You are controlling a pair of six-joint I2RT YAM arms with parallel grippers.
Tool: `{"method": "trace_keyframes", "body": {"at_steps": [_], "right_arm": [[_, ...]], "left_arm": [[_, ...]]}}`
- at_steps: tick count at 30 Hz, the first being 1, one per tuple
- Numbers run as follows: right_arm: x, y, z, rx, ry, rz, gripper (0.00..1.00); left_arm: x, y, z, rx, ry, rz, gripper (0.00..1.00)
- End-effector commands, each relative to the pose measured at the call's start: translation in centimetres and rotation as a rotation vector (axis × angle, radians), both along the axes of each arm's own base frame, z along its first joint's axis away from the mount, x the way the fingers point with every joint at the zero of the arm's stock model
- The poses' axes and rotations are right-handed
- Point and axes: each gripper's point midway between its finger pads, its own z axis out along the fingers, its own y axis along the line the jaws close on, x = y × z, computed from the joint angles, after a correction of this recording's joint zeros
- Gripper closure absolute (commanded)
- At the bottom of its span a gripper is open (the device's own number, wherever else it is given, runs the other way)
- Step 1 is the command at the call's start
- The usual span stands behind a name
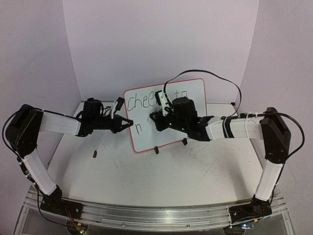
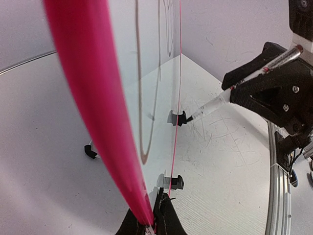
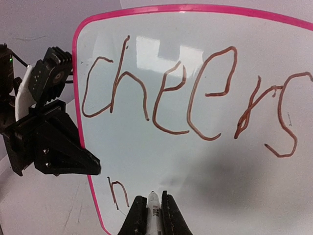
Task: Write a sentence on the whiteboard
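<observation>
**Board partly written: "cheers to" on top, a lone "n" below**

Nearest of all, in front of the whiteboard, an aluminium rail is carrying both arm bases. The scuffed white table is stretching from it up to the board. A small dark object is lying on the table just left of the board's lower left corner; what it is cannot be told.

The whiteboard is standing upright on black clip feet around mid-table, facing the arms. The left gripper is reaching in from the board's left and clamping shut on its pink left edge. The right gripper is hovering before the board's face, closed around a white marker. The marker's tip is pointing at the board just right of the "n"; whether it is touching cannot be told.

In the right wrist view the sentence is showing "cheers" in dark strokes, with "n" beneath the "c". The overhead view is adding "to" at the right of the top line, while the right arm is hiding "rs" there. The left wrist view is catching the board edge-on, so nothing is reading there. Print on the marker's barrel is showing too small to read.

In front of the board, a black cable is arcing above its upper right corner against the pale wall.
</observation>
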Motion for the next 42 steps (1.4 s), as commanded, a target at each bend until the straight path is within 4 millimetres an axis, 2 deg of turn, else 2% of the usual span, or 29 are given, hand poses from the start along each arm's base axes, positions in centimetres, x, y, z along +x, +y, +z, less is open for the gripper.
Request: {"method": "trace_keyframes", "body": {"at_steps": [1, 10, 18, 27, 34, 42], "right_arm": [[-0.8, 1.6, 0.5, 0.021, -0.011, 0.052, 1.0], [-0.4, 2.5, -1.3, -0.006, 0.017, 0.056, 1.0], [0.3, 2.6, -1.6, -0.018, 0.006, 0.034, 1.0], [1.3, 1.1, -2.0, -0.038, 0.001, -0.065, 1.0], [2.0, -1.0, -1.4, -0.054, -0.021, -0.16, 1.0], [2.3, -1.3, 0.3, -0.019, -0.066, -0.187, 1.0]], "left_arm": [[2.8, 1.7, 0.9, 0.075, -0.132, 0.12, 1.0], [2.8, 1.7, 1.0, 0.073, -0.134, 0.118, 1.0], [2.8, 1.6, 1.0, 0.073, -0.131, 0.116, 1.0], [2.7, 1.7, 0.9, 0.074, -0.129, 0.115, 1.0], [2.8, 1.6, 0.8, 0.074, -0.126, 0.113, 1.0], [2.8, 1.5, 1.0, 0.071, -0.13, 0.11, 1.0]]}}
